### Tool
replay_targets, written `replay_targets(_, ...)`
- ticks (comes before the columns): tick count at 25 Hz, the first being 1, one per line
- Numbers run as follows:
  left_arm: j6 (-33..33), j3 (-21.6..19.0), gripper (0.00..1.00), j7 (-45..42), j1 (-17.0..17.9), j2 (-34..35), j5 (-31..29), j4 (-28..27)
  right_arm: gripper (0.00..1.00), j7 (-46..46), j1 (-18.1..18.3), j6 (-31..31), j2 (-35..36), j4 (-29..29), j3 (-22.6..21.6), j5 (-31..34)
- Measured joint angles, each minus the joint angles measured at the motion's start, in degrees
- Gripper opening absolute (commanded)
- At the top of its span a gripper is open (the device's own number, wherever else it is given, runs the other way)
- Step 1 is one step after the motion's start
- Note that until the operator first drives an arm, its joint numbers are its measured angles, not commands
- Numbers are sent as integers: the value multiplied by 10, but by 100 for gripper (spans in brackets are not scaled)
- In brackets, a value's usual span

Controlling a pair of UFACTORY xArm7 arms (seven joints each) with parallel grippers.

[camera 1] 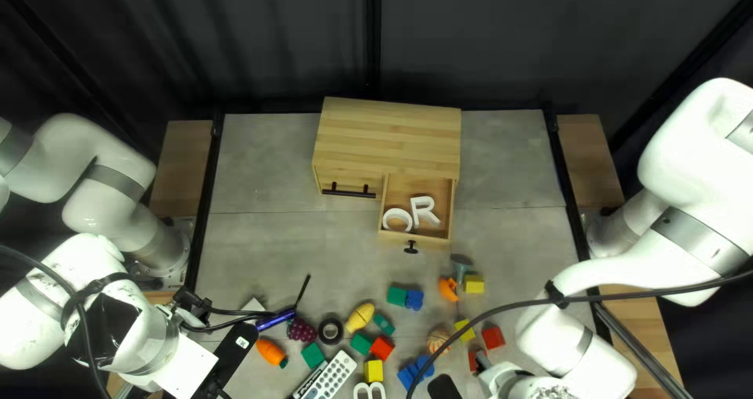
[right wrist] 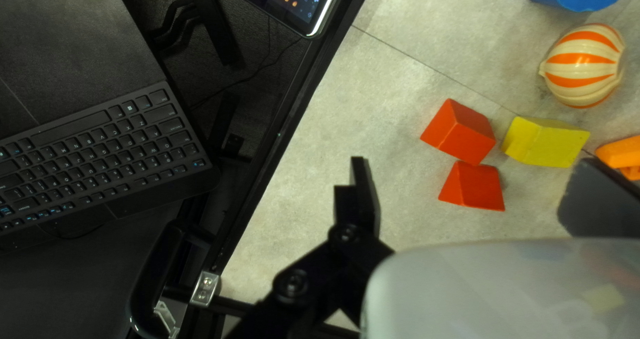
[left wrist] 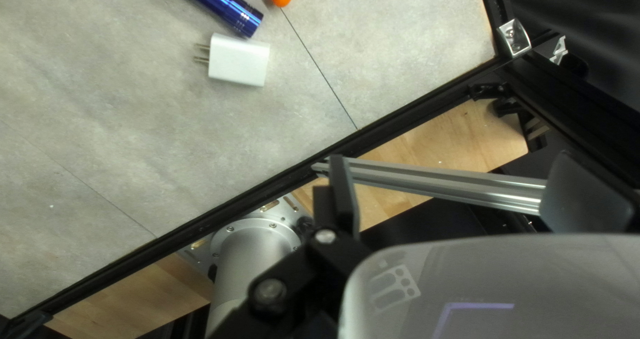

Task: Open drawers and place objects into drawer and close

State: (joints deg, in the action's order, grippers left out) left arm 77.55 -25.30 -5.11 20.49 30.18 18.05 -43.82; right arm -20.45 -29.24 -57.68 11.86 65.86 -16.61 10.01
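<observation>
Black fingers of the left gripper (left wrist: 453,166) stand wide apart, holding nothing, and the right gripper (right wrist: 473,169) is likewise spread and unloaded. Across the table, the pulled-out drawer (camera 1: 433,239) sits at the cabinet's (camera 1: 388,136) lower right in the top left view, white letters (camera 1: 424,210) inside; they look light, stiff and perhaps slippery, best pinched across one stroke, while the wooden drawer should slide shut with a gentle push near its knob (camera 1: 411,247). Only the right wrist view shows a keyboard (right wrist: 113,152) beyond the table's edge, yet neither wrist view catches the drawer.
</observation>
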Motion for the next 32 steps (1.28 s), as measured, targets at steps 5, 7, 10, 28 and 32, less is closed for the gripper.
replay_targets(5,0,0,100,0,0,0,0,0,100,3,-6,21,3,-6,1,32)
replay_targets(7,0,0,100,0,0,0,0,0,100,-3,-4,40,10,-9,7,44)
replay_targets(10,0,0,100,0,0,0,0,0,100,-19,-2,60,23,-7,17,59)
replay_targets(28,0,0,100,0,0,0,0,0,100,-99,11,67,56,49,58,89)
replay_targets(32,0,0,100,0,0,0,0,0,100,-98,12,67,56,49,58,88)
